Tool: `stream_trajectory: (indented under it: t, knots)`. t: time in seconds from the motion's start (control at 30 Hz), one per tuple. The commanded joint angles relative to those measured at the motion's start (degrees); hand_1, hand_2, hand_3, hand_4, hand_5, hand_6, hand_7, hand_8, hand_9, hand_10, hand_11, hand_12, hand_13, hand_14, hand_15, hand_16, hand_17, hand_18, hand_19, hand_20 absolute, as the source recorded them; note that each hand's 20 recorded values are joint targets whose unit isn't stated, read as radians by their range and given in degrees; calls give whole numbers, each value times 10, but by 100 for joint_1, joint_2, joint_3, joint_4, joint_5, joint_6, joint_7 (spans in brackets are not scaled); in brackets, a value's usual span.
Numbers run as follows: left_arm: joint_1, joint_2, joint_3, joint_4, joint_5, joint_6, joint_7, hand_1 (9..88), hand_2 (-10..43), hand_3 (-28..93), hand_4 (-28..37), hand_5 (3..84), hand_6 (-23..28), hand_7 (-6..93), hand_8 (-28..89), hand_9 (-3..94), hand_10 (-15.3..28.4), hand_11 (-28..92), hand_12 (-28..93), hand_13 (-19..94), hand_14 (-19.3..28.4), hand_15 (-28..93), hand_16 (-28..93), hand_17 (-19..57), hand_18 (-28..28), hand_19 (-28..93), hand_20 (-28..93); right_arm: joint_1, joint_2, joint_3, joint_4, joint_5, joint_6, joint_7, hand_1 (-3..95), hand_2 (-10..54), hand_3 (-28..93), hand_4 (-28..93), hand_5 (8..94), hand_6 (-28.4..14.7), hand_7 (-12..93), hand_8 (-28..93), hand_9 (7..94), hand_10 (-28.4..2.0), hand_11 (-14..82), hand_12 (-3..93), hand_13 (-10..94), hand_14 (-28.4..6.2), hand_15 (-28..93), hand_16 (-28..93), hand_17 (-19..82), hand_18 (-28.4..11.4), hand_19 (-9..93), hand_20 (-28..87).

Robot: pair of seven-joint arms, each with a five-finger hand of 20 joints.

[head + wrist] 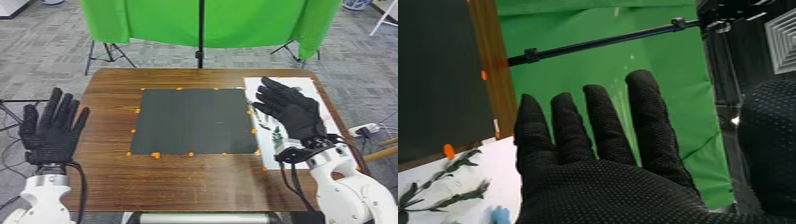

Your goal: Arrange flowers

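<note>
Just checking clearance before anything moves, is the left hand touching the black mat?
Apart. The head view shows a strip of table between the left hand and the mat.

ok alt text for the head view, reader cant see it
Robot's open right hand over a white sheet with leafy stems on a brown table; open left hand at the table's left edge. Dark mat mid-table, green cloth behind.

Even, fairly bright light falls across the brown table, with a soft sheen on its near part.
</note>
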Motion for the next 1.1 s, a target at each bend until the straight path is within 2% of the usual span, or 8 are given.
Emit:
stream_trajectory:
  t: [0.03,0.2,0.27,0.37,0.5,0.6,0.8,1.1]
  knots:
    - [-179,124,3,75,24,-100,-83,187,158,702,-283,344,66,23,-88,250,95,66,21,128,56,58,-79,-91,93,200,99,-33,109,22,10,13,126,-69,105,39,837,-269,419,-38,92,-125,351,-156,29,74,244,-147,61,85,110,-132,169,99]
    - [-22,46,-78,13,-26,-69,-65,188,154,710,-283,352,68,24,-86,261,99,70,23,140,63,65,-75,-89,97,210,99,-5,128,39,-27,-25,55,83,103,34,838,-268,417,-45,93,-121,349,-155,31,76,245,-151,60,91,107,-139,178,104]
    - [59,20,-77,-27,-141,-6,-5,189,152,715,-283,355,68,24,-86,269,103,70,25,146,67,71,-73,-89,100,215,99,-12,167,97,-89,-221,-17,277,107,31,835,-269,426,-57,96,-120,366,-177,35,78,263,-167,65,94,113,-154,189,108]
    - [149,3,-76,-47,-337,-103,-5,196,150,721,-283,363,71,28,-84,288,109,80,30,169,79,85,-68,-86,106,227,100,-162,319,24,-292,-1556,367,263,130,4,828,-271,447,-76,94,-121,389,-197,43,78,315,-189,83,100,126,-181,247,124]
    - [331,-42,-124,-132,-461,4,72,202,148,727,-283,376,76,30,-83,308,116,87,35,199,96,105,-61,-81,114,242,102,-285,506,-125,-478,-3395,727,466,179,-71,829,-273,505,-88,111,-126,466,-189,81,93,404,-178,127,136,152,-205,387,163]
    - [381,-45,-173,-165,-743,24,185,207,144,735,-283,386,79,33,-80,323,122,94,43,220,114,130,-53,-80,117,250,103,-356,591,-190,-568,-4256,663,644,211,-85,811,-273,585,-77,155,-132,573,-188,146,130,527,-164,227,161,214,-214,504,183]
    - [409,-48,-180,-190,-761,37,188,216,144,739,-283,397,81,39,-78,340,126,107,55,238,125,157,-50,-78,119,259,104,-642,841,-351,-826,-6594,839,1217,213,-95,764,-274,631,-52,330,-158,644,-186,339,208,615,-148,447,170,274,-227,689,213]
    - [476,-97,-164,-214,-814,78,179,220,143,740,-283,405,83,46,-78,351,127,110,64,247,128,175,-53,-77,120,265,104,-605,1317,-844,-631,-8789,681,1975,198,-95,738,-267,625,-49,445,-167,645,-191,426,241,623,-151,558,186,279,-241,787,222]
